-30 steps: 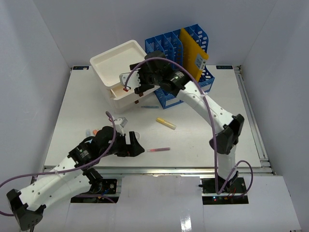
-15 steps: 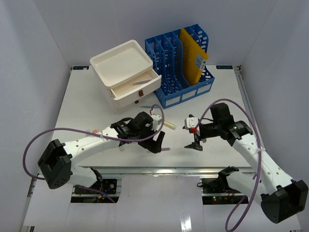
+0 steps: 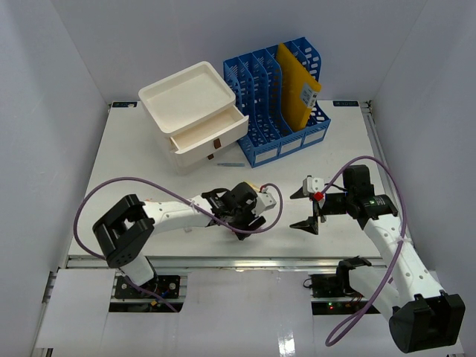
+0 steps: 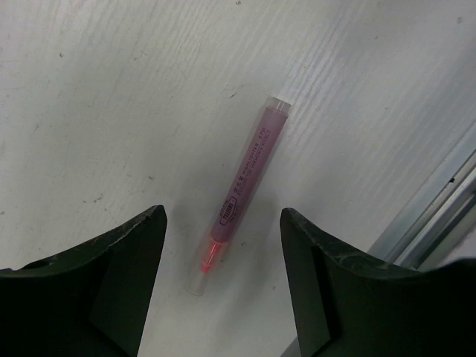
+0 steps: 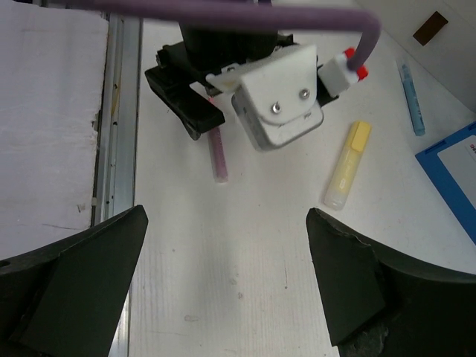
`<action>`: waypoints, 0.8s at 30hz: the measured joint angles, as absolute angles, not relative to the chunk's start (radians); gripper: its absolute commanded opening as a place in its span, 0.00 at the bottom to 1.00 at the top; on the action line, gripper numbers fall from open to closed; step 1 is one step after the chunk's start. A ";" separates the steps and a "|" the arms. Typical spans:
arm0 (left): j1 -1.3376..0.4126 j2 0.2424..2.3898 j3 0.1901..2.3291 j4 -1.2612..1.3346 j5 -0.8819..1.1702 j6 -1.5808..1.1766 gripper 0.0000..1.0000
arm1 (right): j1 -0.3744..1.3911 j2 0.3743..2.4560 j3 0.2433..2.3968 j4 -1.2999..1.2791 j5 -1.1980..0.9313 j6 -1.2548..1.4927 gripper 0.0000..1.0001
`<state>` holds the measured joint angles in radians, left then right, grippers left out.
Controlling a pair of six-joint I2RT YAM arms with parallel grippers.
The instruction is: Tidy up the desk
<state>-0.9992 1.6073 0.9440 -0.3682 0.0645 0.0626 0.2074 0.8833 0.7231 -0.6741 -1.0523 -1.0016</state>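
The desk is a white tabletop with a metal rail along its front. A pink pen lies near that rail. My left gripper is open, low over the pen, with one finger on each side and not touching it. In the top view the left gripper hides the pen. My right gripper is open and empty, to the right of the left one. In the right wrist view the right gripper faces the left gripper, the pink pen and a yellow highlighter.
A white drawer box with its top drawer pulled open stands at the back. A blue file rack holding a yellow folder stands to its right. A blue pen lies in front of the rack.
My right arm has drawn back from the open drawer to the front right of the desk. My left gripper has moved right along the front edge and now stands over the pink pen.
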 measured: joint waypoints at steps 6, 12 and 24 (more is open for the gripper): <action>-1.017 1.675 0.944 -0.333 0.031 0.102 0.58 | 0.188 0.883 0.723 -0.672 -1.074 -0.999 0.94; -1.026 1.685 0.944 -0.305 -0.003 0.106 0.25 | 0.182 0.883 0.723 -0.672 -1.079 -0.997 0.94; -1.032 1.721 0.966 -0.250 -0.075 0.066 0.00 | 0.157 0.865 0.722 -0.672 -1.086 -0.994 0.94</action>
